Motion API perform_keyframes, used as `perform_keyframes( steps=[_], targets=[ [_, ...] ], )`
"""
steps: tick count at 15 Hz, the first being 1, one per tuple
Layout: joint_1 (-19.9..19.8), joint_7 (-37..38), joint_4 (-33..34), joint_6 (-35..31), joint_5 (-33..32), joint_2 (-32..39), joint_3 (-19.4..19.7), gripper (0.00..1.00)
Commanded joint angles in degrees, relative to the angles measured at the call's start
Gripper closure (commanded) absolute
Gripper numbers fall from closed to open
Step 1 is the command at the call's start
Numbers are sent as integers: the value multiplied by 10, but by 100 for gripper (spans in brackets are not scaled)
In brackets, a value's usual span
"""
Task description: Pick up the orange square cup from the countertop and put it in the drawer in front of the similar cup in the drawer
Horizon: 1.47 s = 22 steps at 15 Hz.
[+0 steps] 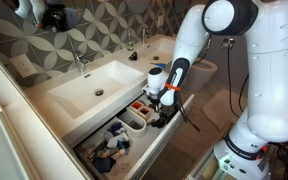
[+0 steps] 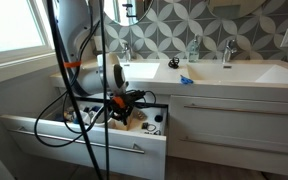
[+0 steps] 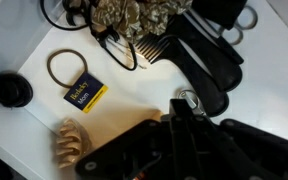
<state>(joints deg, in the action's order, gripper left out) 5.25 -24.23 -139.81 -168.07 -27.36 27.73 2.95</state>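
The drawer point(image 1: 156, 143) stands open under the white countertop point(image 1: 46, 100); both also show in an exterior view, the drawer point(image 2: 89, 140) below the countertop point(image 2: 219, 80). My gripper point(image 1: 167, 108) is down inside the drawer, also seen in an exterior view point(image 2: 124, 106). In the wrist view its dark fingers point(image 3: 181, 108) look pressed together with nothing between them, above the white drawer floor point(image 3: 24, 40). One small orange-red cup point(image 1: 140, 103) sits in the drawer just beside the gripper; I cannot tell which cup it is. A second orange cup shows.
White organizer bins point(image 1: 134, 120) and dark and blue toiletries point(image 1: 109, 150) fill the drawer. The wrist view shows a hair tie point(image 3: 68, 68), a blue and yellow packet point(image 3: 85, 95), a black lid point(image 3: 10, 90), a comb point(image 3: 156, 45) and black appliances point(image 3: 209, 55). A blue item point(image 2: 185, 80) lies on the countertop.
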Motion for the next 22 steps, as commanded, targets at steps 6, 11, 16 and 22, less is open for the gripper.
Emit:
perform_keyframes(
  steps=[6, 11, 16, 22],
  targets=[
    [37, 20, 64, -63, -17, 84, 44, 100],
    [26, 12, 76, -79, -6, 100, 35, 100],
    [13, 10, 77, -101, 2, 102, 24, 100],
    [20, 13, 77, -114, 3, 107, 33, 100]
  ],
)
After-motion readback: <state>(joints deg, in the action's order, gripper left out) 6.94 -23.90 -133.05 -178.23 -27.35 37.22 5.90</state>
